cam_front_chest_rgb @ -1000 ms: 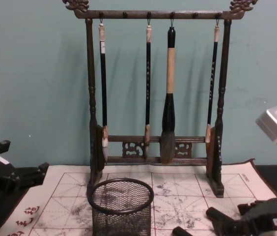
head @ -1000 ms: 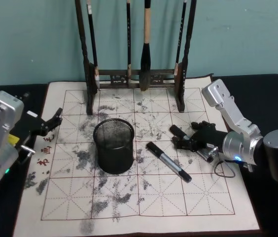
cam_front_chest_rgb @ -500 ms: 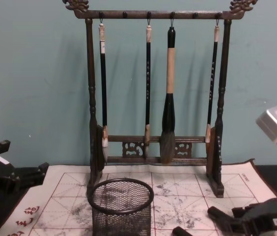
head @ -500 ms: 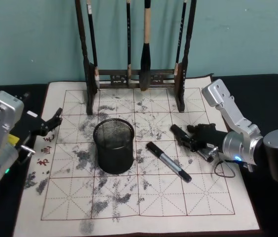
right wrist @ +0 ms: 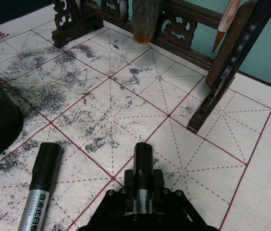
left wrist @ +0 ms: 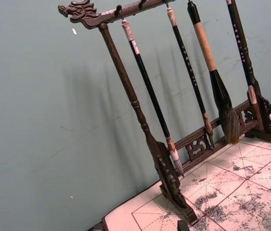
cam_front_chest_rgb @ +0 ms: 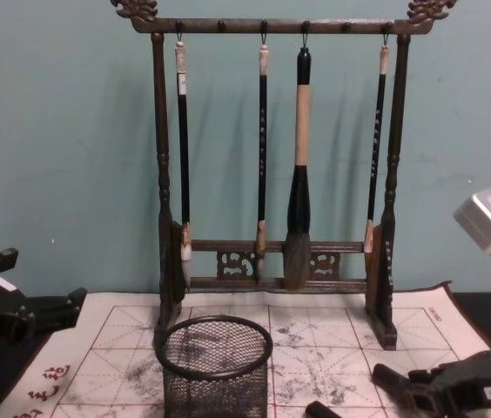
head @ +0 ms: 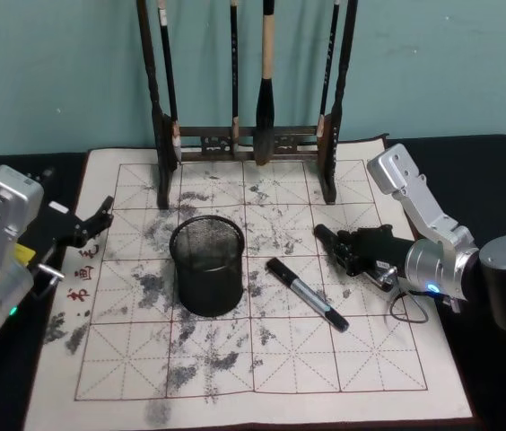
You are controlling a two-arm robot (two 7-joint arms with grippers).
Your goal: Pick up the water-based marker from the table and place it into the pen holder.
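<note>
Since the right gripper (head: 346,250) is clenched on a marker (right wrist: 143,159), seemingly flat on the mat (head: 370,359), a careless swing to the holder (head: 206,269) at 9 o'clock could clip its rim or knock the second marker (head: 307,294). The left gripper (head: 102,221) idles, spread, far left.

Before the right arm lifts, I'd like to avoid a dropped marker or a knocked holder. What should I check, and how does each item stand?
1. Right gripper shut on the held marker: ok, it clamps the barrel from both sides.
2. Grip centred along the marker: cannot tell, because the rear end is hidden under the gripper.
3. Pen holder upright with its mouth open: ok.
4. Low path to the holder free: not ok. A second marker lies on the mat between gripper and holder, so lifting first seems wise.
5. Left gripper out of the way: ok, parked open at the mat's left edge.
</note>
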